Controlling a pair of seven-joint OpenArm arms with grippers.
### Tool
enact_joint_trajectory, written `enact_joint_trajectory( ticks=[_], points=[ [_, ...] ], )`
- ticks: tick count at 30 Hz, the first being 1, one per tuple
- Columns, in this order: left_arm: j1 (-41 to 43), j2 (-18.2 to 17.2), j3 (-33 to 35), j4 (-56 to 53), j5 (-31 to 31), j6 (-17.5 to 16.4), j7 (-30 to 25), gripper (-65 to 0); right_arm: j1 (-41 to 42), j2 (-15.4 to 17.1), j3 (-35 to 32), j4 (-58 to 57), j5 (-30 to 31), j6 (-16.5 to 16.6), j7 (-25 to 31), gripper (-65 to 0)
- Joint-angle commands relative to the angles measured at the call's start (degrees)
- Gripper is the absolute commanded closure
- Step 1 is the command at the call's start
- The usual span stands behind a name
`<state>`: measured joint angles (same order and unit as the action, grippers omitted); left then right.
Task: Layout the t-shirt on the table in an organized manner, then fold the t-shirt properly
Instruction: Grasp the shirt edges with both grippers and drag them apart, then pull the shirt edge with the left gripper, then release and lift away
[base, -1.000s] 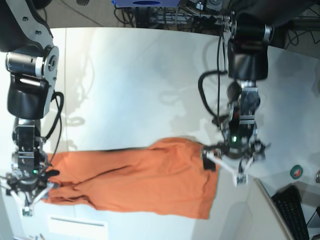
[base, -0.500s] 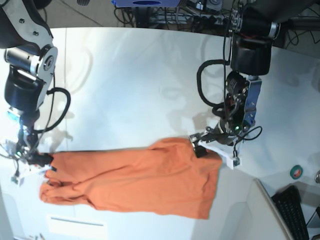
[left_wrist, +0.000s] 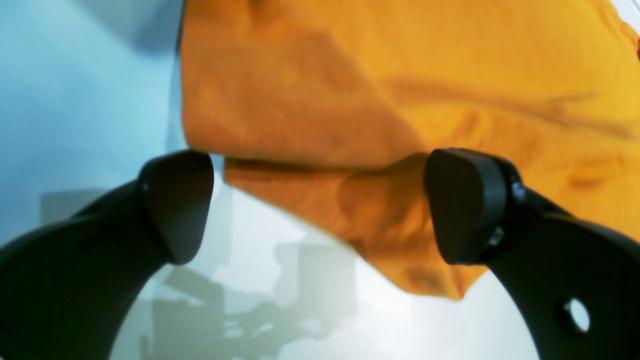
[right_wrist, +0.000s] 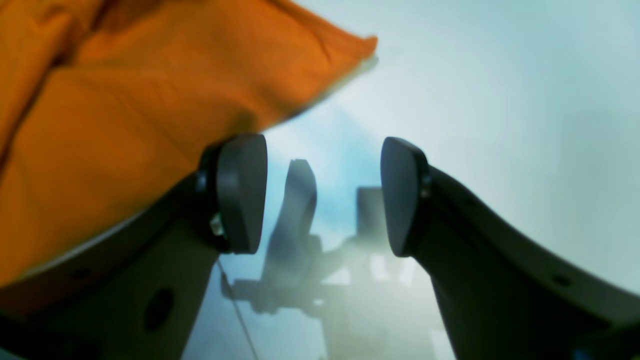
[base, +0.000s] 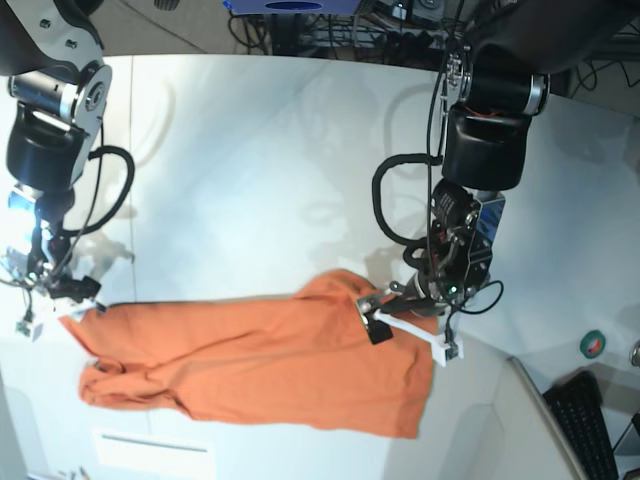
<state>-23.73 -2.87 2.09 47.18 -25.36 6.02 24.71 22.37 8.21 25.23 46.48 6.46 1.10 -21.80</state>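
The orange t-shirt (base: 260, 365) lies rumpled in a long strip across the near part of the off-white table (base: 260, 150). My left gripper (base: 410, 338) hangs over the shirt's right end, open wide. In the left wrist view the left gripper (left_wrist: 320, 205) straddles a folded corner of the t-shirt (left_wrist: 380, 100), with the cloth reaching in between the jaws. My right gripper (base: 55, 312) is at the shirt's left corner. The right wrist view shows the right gripper (right_wrist: 322, 195) open over bare table, with the t-shirt (right_wrist: 100, 130) behind and beside its left finger (right_wrist: 240, 192).
A green tape roll (base: 593, 343) and a black keyboard (base: 585, 420) sit at the right beyond the table's curved edge. Cables and equipment (base: 330, 25) line the far side. A white rectangular patch (base: 155, 452) shows near the front edge, below the shirt.
The left gripper has moved leftward onto the shirt's right end. The right gripper has moved from the shirt's lower left to its upper left corner, which now reaches farther left.
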Motion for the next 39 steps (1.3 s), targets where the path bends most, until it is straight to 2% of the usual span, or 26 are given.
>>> enact_joint_trajectory(
  ticks=[1,2,4,7,8,12,17,20,22,26,31,35,39],
  points=[
    [-2.3,0.5,0.1,-1.3,-0.1,-0.2,-0.7,-58.7,1.6,0.7,0.0,1.0,0.2,0.2,1.5,-34.2],
    [-3.0,0.5,0.1,-3.2,-0.1,-0.2,-0.7,-52.5,1.3,0.8,0.0,1.0,0.2,0.3,1.5,-34.2],
    [-4.5,0.5,0.1,-7.7,-0.1,-0.4,-0.7,-34.2,1.0,0.8,0.0,1.0,0.2,0.5,1.5,-34.2],
    [-4.5,0.5,0.1,-8.5,-0.1,-0.4,-0.7,-4.3,0.2,0.8,0.0,1.0,0.2,4.2,1.5,-34.1],
    [-4.4,0.5,0.1,-7.4,-0.1,-0.4,-0.6,0.0,-0.1,0.8,0.0,1.0,0.2,5.4,1.5,-34.1],
    [-0.3,-1.2,0.0,-0.2,-0.1,-0.2,1.0,0.0,-0.2,0.7,0.3,1.0,0.4,5.9,1.5,-34.1],
    [8.1,-5.1,-0.6,12.8,-0.4,-0.1,8.3,0.0,-0.3,0.5,0.5,1.0,0.5,5.9,1.5,-34.1],
    [13.5,-7.1,-0.6,19.7,-0.5,-0.1,9.1,0.0,-0.3,0.4,0.6,1.0,0.7,5.9,1.5,-34.5],
    [16.8,-8.4,-0.6,23.2,-0.5,-0.1,9.1,0.0,-0.3,-0.4,1.2,1.0,3.3,5.9,1.2,-34.7],
    [21.0,-10.3,-0.6,27.1,-0.5,-0.1,9.7,0.0,-0.7,-0.7,5.0,1.0,9.4,6.0,-2.5,-34.7],
    [25.7,-13.2,-0.6,33.3,-0.5,-0.1,13.8,0.0,-1.4,-0.7,0.2,1.1,9.8,6.1,-2.2,-34.7],
    [29.0,-15.5,-0.6,36.7,-0.5,-0.1,13.8,0.0,-1.1,-1.0,-0.2,1.1,9.9,6.1,-2.6,-34.7],
    [29.7,-15.8,-0.6,37.1,-0.5,-0.1,13.8,0.0,-1.1,-2.3,-0.2,1.0,9.9,6.2,-2.2,-34.8]
  ],
)
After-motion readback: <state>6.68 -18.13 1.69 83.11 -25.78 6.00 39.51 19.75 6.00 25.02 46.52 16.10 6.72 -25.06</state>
